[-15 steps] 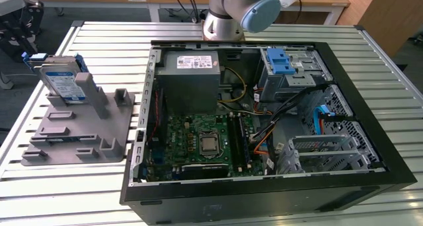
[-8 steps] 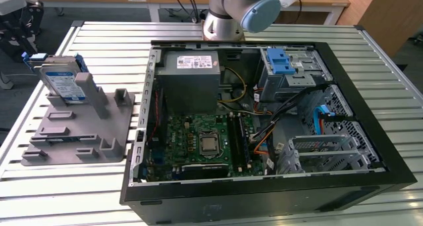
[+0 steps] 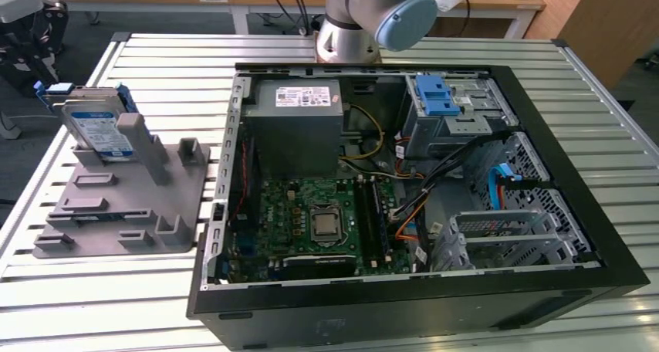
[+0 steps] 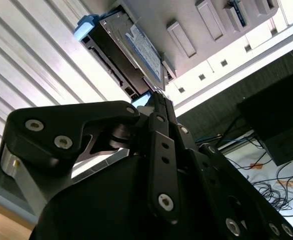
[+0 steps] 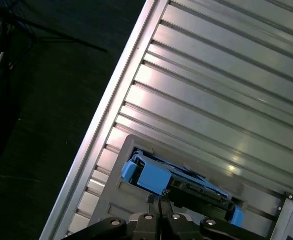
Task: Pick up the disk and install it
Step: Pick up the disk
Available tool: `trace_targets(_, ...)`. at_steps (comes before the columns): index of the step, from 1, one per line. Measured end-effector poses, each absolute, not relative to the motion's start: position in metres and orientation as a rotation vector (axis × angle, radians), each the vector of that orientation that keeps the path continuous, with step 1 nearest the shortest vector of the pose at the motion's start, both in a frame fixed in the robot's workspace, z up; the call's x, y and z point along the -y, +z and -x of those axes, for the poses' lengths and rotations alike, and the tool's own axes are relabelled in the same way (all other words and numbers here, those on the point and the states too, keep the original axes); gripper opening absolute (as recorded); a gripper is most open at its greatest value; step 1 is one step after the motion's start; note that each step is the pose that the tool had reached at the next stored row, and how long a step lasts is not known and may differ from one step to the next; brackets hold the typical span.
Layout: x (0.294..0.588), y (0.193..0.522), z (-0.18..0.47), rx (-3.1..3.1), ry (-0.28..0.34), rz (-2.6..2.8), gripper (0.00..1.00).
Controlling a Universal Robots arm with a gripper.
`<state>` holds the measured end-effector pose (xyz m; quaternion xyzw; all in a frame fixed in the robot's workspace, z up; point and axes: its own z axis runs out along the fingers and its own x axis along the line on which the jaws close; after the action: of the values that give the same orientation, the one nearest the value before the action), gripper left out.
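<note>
Gripper (image 5: 159, 199), jaws together, hiding part of the disk's (image 5: 186, 186) edge

The arm (image 3: 345, 39) is a thick silver-grey tube and it carries a round light blue cap (image 3: 407, 20). The tool (image 4: 156, 97) is matt black, built from flat link bars (image 4: 162, 150), with small silver screws (image 4: 165, 201) in them.

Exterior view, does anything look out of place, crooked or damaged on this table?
Nothing looks damaged or spilled. The disk stands on edge in the grey fixture, outside the open computer case, so it is not yet installed. Loose cables lie inside the case, which seems ordinary.
</note>
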<state>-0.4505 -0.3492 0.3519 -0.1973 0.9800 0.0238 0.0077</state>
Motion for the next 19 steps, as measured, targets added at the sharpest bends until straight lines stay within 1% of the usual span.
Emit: trace_targets(19, 0.3492, 0.3519, 0.4505, -3.055, 0.075, 0.664, 0.15)
